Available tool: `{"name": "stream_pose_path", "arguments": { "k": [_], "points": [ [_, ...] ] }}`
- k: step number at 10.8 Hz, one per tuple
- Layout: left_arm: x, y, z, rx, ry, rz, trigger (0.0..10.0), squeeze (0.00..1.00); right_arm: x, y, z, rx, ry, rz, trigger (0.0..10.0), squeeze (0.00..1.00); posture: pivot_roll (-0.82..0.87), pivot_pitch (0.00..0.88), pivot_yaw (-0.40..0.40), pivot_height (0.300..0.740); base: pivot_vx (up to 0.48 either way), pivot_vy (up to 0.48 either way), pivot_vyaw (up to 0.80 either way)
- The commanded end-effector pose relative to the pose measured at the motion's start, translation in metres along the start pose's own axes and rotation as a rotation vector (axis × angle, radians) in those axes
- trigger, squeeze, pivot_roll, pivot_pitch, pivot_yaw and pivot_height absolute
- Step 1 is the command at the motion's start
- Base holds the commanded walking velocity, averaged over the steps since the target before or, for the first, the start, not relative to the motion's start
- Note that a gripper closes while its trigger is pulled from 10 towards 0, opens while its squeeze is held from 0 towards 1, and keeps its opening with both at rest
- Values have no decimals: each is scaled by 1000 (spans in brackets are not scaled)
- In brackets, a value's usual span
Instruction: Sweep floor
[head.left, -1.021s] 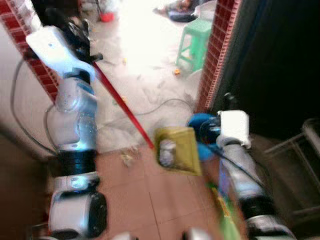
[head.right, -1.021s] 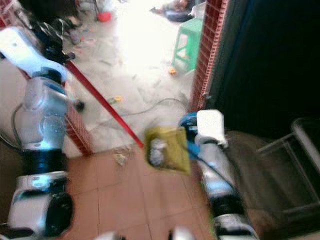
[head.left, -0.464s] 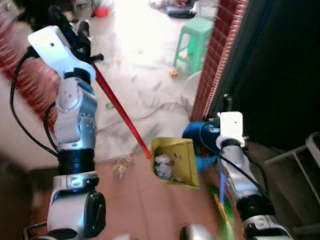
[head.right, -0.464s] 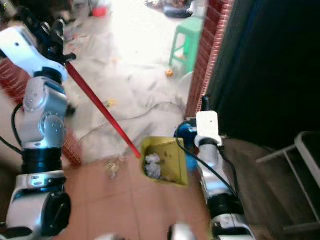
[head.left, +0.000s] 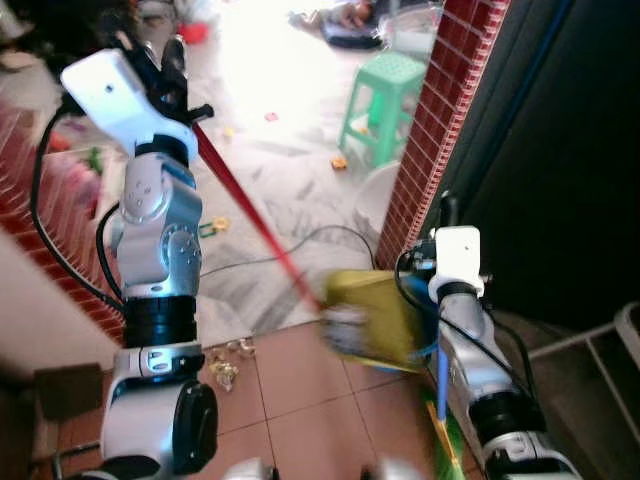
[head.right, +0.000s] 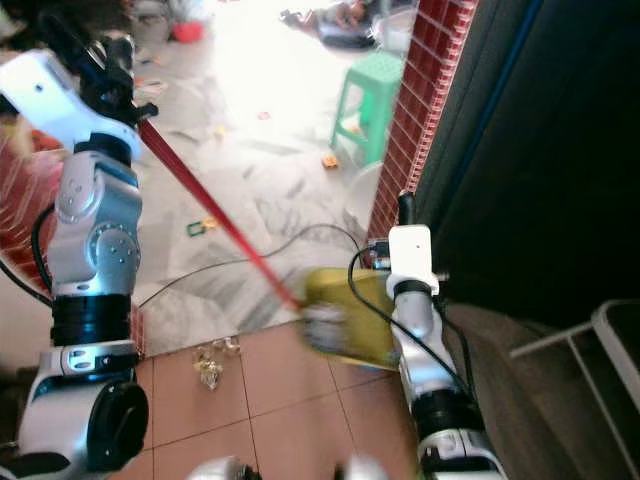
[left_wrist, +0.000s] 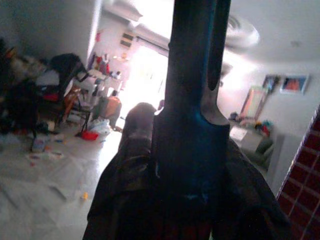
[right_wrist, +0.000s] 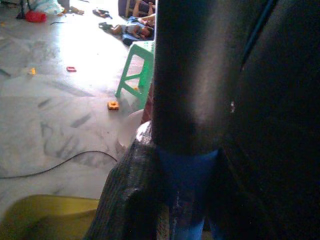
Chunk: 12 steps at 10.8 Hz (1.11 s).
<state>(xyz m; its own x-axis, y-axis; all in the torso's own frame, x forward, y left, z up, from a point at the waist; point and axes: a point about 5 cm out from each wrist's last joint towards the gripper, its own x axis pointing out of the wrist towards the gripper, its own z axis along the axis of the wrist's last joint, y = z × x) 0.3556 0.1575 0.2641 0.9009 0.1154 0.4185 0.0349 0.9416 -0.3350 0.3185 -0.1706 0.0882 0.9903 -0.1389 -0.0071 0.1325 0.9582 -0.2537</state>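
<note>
The floor (head.left: 300, 200) is big, pale stone far off and brown tiles near the robot, with small bits of trash (head.left: 222, 368) lying where the two meet; a green stool (head.left: 385, 92) stands by the brick wall (head.left: 432, 120). The yellow dustpan (head.left: 375, 318) hangs low on its long red handle (head.left: 240, 205), which looks stiff, light and smooth, so a tight hold high up seems best; the left hand (head.left: 170, 75) is clamped round its top; the right hand (head.left: 445, 215) is clamped on a blue broom stick (head.left: 441, 375).

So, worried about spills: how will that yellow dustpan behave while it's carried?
The yellow dustpan looks like light, stiff plastic, so probably easy to lift. Hanging on its long red handle from the left tool, it may swing. It appears tilted, so any loose sweepings could slide out.
</note>
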Motion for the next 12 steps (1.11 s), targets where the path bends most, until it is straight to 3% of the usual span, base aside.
{"name": "stream_pose_path", "arguments": {
  "k": [1, 6, 12],
  "points": [
    [1, -11, 13, -53, -71, -29, 10000, 0, 3, -7, 7, -16, -32, -13, 10000, 0, -36, 0, 27, 740, 480, 0, 0],
    [-1, -16, 10, -27, -76, -44, 10000, 0, 4, -5, 7, -17, -34, -4, 10000, 0, -30, 0, 24, 740, 473, 0, 0],
    [-8, -34, -2, -1, -69, -93, 10000, 0, 5, -7, 7, -26, -31, -18, 10000, 0, -39, 0, 26, 740, 0, 0, 0]
  ]
}}
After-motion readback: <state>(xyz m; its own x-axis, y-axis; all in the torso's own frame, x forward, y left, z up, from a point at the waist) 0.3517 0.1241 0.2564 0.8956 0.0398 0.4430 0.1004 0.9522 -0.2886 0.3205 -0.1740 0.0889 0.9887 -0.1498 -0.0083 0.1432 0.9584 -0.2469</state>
